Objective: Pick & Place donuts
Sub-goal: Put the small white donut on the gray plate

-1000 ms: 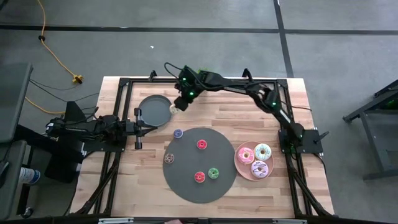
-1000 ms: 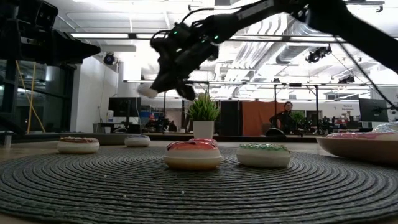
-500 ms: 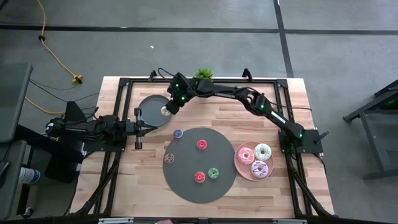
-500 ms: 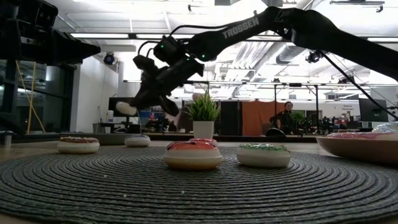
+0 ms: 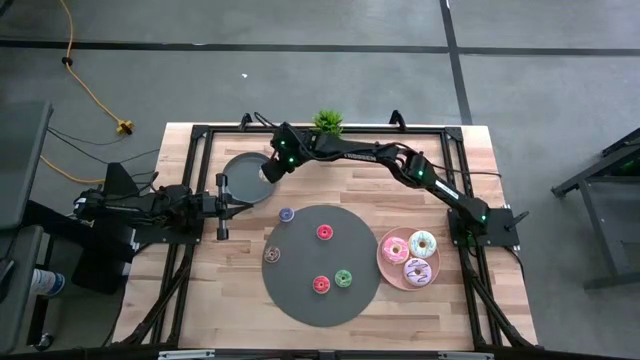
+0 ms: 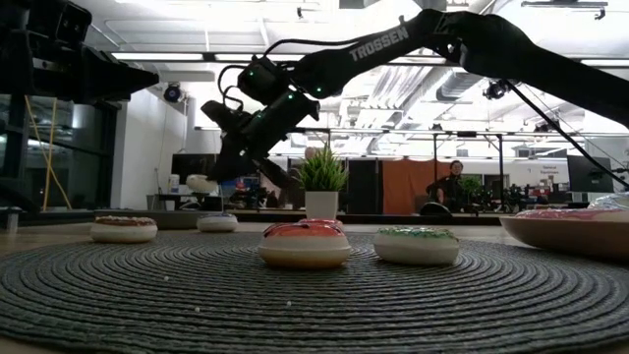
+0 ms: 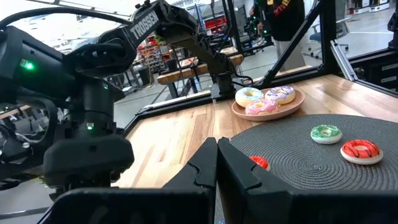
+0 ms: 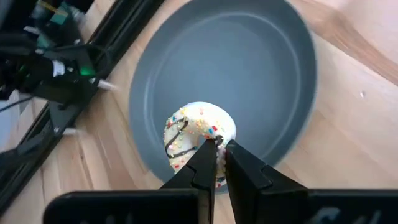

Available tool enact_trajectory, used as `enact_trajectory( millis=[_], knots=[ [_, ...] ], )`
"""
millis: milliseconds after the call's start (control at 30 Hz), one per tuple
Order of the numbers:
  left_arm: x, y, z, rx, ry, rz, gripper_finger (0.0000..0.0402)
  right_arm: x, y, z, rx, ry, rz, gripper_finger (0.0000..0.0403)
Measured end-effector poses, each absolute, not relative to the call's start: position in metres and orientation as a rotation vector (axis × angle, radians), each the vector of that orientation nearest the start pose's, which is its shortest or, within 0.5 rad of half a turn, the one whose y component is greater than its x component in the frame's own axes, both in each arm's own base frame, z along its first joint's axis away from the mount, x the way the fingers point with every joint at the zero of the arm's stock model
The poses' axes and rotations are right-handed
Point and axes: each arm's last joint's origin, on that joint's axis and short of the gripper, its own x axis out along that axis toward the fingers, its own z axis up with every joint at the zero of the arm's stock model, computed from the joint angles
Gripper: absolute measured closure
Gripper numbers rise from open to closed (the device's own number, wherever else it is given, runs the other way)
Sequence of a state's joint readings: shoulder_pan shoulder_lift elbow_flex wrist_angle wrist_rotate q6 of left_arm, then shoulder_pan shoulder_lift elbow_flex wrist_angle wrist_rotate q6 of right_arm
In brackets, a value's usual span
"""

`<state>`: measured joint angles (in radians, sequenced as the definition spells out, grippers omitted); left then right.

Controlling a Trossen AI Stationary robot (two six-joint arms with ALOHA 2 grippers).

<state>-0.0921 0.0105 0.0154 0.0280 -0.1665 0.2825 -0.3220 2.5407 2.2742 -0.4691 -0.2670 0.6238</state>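
My right gripper (image 5: pixel 268 172) reaches across to the round dark grey plate (image 5: pixel 240 180) at the table's far left and is shut on a tiny cream donut (image 8: pixel 198 127) with sprinkles and a dark drizzle, which also shows in the low view (image 6: pixel 201 183). Red (image 5: pixel 324 232), brown (image 5: pixel 272 255), red (image 5: pixel 321 285) and green (image 5: pixel 343 278) tiny donuts lie on the dark woven mat (image 5: pixel 300 300). A blue one (image 5: pixel 286 214) lies at the mat's far-left edge. My left gripper (image 5: pixel 222 195) is shut and empty beside the grey plate. My right gripper pinches the cream donut's ring (image 8: pixel 186 155) between its two fingers, slanting down from above. The fingertips (image 8: pixel 208 152) cover the middle of the donut, so I cannot tell whether one is in the hole. The donut hangs clear above the grey plate (image 8: pixel 273 74).
A round pink plate (image 5: pixel 385 262) at the right holds the pink, white and lilac larger donuts. A small potted plant (image 5: pixel 327 120) stands at the far edge. Black frame rails run along the table's left, right and far sides.
My right gripper has gone toward the table's left edge and down, carrying the cream donut from beside the grey plate to above it. It stays shut on the donut.
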Motion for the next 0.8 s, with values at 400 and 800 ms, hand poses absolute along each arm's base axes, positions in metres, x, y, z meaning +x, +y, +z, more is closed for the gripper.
enact_trajectory(
  millis=[400,800],
  knots=[
    [0.097,-0.004,0.171,0.278,-0.022,0.079,0.0401,0.541,-0.161,0.175,0.955,0.599,-0.463,0.0382],
    [0.097,-0.004,0.171,0.278,-0.022,0.079,0.0401,0.550,-0.149,0.149,1.074,0.610,-0.457,0.0380]
  ],
)
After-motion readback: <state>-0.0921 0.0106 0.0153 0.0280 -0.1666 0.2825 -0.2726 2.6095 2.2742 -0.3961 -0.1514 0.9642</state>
